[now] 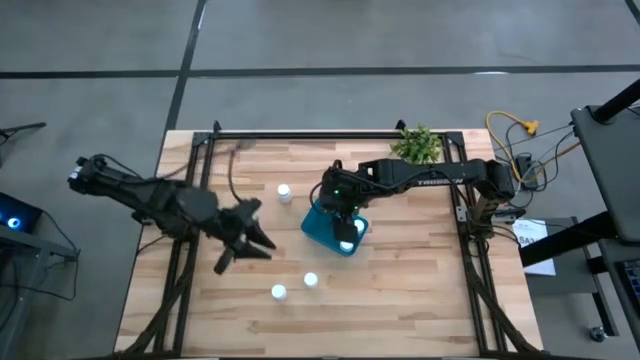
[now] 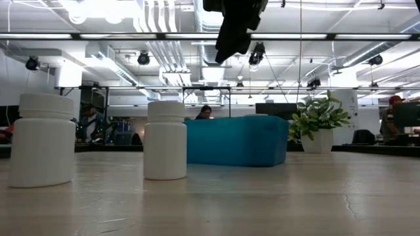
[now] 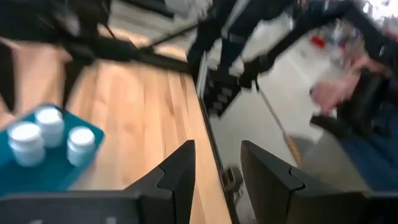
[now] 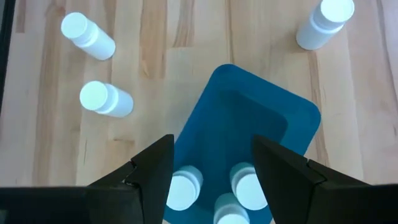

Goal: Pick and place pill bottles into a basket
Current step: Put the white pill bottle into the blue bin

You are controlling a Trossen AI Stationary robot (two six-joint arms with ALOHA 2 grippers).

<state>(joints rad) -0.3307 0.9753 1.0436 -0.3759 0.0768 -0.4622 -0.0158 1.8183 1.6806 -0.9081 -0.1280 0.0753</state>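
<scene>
We note the basket [image 4: 249, 130], a teal-blue rectangular bin with rounded corners, mid-table [image 1: 400, 300], holding three white round-capped pill bottles [image 4: 249, 186] at one end. Three more bottles [image 1: 285, 193] stand upright on the wood: one just left of the basket, two near the front edge. The right tool [image 4: 211, 177] hangs over the basket, fingers spread, empty. The left tool [image 3: 214, 177] is left of it, also parted, holding nothing.
</scene>
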